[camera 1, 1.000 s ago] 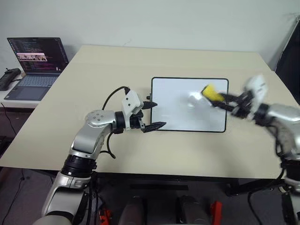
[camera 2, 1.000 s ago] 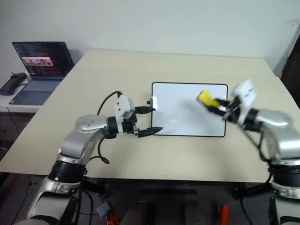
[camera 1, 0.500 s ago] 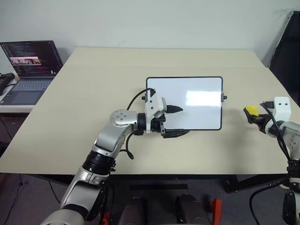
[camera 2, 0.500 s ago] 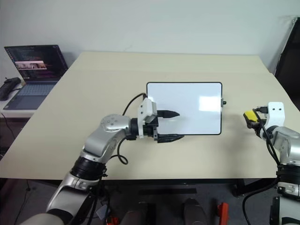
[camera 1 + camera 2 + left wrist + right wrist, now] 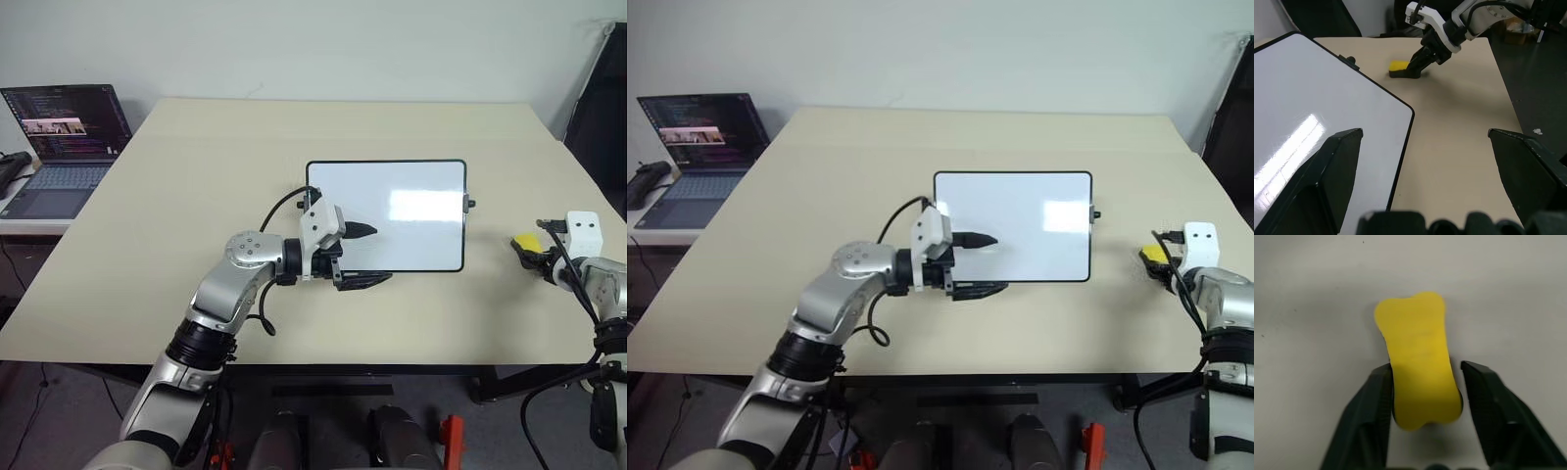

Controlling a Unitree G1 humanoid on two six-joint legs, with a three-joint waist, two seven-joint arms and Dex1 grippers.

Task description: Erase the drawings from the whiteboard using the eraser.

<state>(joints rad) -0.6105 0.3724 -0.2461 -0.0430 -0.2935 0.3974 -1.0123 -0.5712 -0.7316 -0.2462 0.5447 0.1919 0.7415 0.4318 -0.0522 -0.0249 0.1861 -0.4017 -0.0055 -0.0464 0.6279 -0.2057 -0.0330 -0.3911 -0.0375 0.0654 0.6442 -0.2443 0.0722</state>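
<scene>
Nearest the front edge of the pale bench point(image 5: 147, 255), the left gripper point(image 5: 364, 255) reaches in from the left arm and hovers at the near left corner of the whiteboard point(image 5: 392, 196), its jaws spread wide: one black finger lies over the white surface, the other sits just off the board's near edge, and nothing is between them. In the left wrist view the two fingers stand well apart, with the board's black-framed corner and bare bench showing in the gap. At about the same depth, off to the right and well apart from the board, the right gripper point(image 5: 530, 255) is lowered to the bench with the eraser point(image 5: 526, 242) between its fingers. The right wrist view shows the yellow eraser point(image 5: 1418, 379) lying flat on the bench with the jaws parted around it; one finger point(image 5: 1374, 406) sits against its side, while a narrow gap shows between the block and the other finger, so the jaws straddle it loosely instead of squeezing it. A little farther back, the whiteboard lies flat near the middle of the bench, long side across, with a small black knob on its right short edge; its surface reads plain glossy white with a bright reflection, and I cannot make out any drawings on it. Farthest, on a separate low surface beyond the bench's left edge, an open laptop point(image 5: 64, 137) shows a lit screen.
</scene>
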